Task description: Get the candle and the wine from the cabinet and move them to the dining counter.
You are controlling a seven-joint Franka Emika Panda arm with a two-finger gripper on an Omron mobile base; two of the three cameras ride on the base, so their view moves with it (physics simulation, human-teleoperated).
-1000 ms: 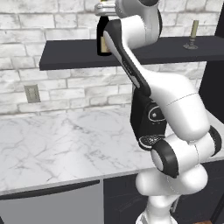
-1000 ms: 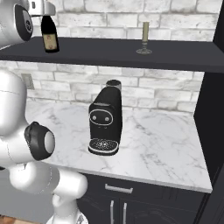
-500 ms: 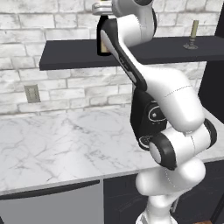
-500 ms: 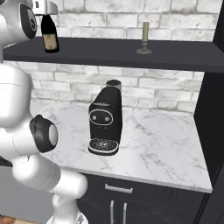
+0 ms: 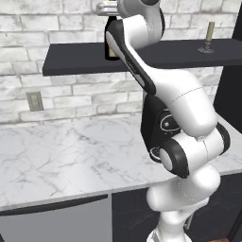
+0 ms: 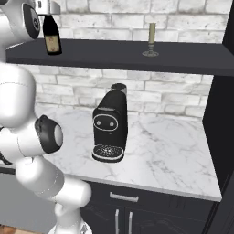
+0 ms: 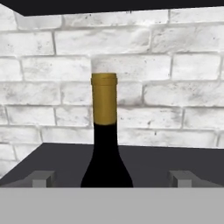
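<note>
The wine (image 6: 52, 38), a dark bottle with a tan label and gold-foil neck, stands upright at the left end of the cabinet (image 6: 114, 57), a dark charcoal shelf. In the left base view the wine (image 5: 111, 49) is partly hidden behind my arm. My gripper (image 6: 45, 6) is at the bottle's neck. In the hand view the gripper (image 7: 112, 179) is open, its fingertips (image 7: 41, 178) wide apart on either side of the wine (image 7: 105, 131), not touching it. The candle (image 6: 151, 40), a pale taper in a glass-like holder, stands further right on the cabinet (image 5: 160, 53); the candle (image 5: 208, 38) is untouched.
A black coffee machine (image 6: 109, 128) sits on the marble worktop (image 6: 173, 146) below the shelf. A white brick wall with an outlet (image 5: 34, 100) backs the worktop (image 5: 71, 156). A tall dark panel (image 6: 221, 137) closes off the right side.
The arm's elbow and lower links have risen a little. The hand stays at the bottle's neck. Wine and candle have not moved.
</note>
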